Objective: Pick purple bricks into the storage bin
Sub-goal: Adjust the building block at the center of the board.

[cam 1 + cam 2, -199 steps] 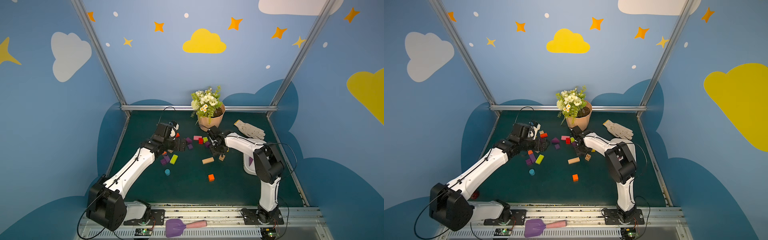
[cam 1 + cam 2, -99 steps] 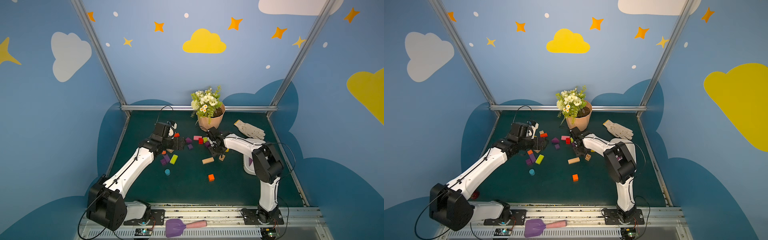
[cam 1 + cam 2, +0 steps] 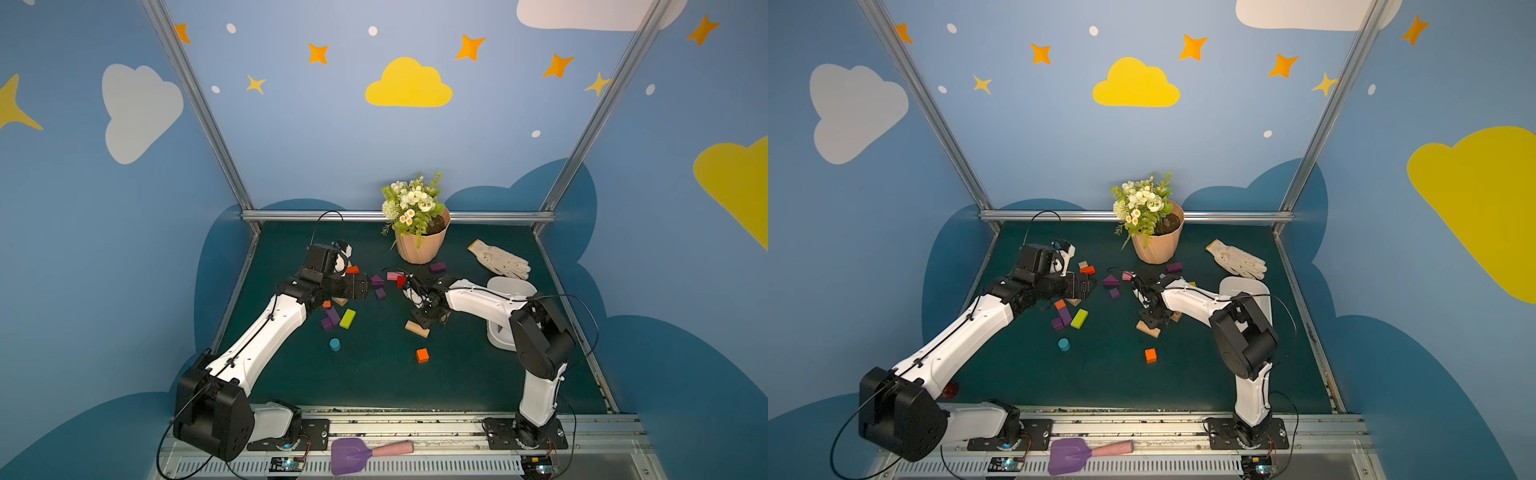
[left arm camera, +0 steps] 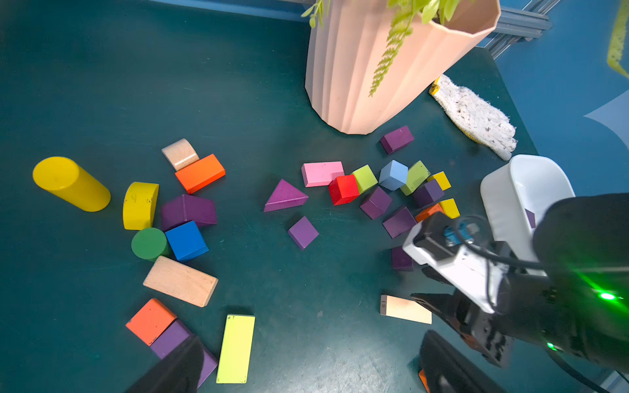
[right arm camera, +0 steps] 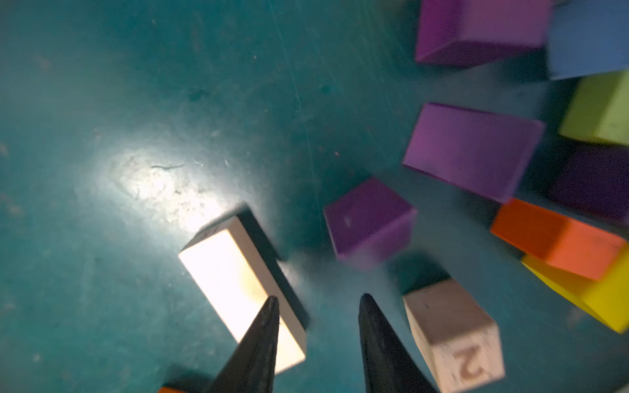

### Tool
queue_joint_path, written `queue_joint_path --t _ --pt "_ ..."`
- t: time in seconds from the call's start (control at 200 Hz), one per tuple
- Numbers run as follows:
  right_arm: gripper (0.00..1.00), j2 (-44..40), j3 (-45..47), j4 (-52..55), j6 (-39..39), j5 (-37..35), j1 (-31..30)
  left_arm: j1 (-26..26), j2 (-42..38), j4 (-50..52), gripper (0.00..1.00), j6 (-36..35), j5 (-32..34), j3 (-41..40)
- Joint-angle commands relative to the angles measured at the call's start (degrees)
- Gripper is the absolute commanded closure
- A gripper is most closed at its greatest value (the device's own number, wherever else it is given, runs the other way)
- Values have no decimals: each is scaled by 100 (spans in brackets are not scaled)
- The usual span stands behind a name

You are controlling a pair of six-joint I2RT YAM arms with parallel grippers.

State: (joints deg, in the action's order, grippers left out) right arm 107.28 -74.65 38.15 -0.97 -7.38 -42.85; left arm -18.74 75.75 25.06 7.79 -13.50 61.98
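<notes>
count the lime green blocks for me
3. A long one lies flat beside a purple block. A cube and another block flank the light blue cube near the flowerpot. More could be hidden under the arms.

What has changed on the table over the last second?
The right fingers dipped toward the table, close to a purple cube, and narrowed slightly; they hold nothing. The left fingers, wide open, barely shifted. The long wooden block near the right gripper turned and shifted toward the front; the bin, pot and glove stayed put.
</notes>
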Motion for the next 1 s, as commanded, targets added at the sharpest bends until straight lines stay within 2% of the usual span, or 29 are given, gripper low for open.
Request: queue_joint_path --t 0.0,0.225,0.481,0.676,0.996 --pt "58 -337 94 -87 90 28 72 38 -86 -72 0 54 -92 -71" --pt "51 -542 122 -208 578 289 272 35 -95 -97 0 7 -98 -97" --pt "43 -849 289 -462 1366 1120 518 38 -62 -140 0 1 -210 -116" --pt "41 -642 2 -211 1801 1466 626 45 -55 -163 0 -4 -267 -129" --pt "40 -104 -550 221 2286 1570 631 56 19 -208 0 14 -355 -156"
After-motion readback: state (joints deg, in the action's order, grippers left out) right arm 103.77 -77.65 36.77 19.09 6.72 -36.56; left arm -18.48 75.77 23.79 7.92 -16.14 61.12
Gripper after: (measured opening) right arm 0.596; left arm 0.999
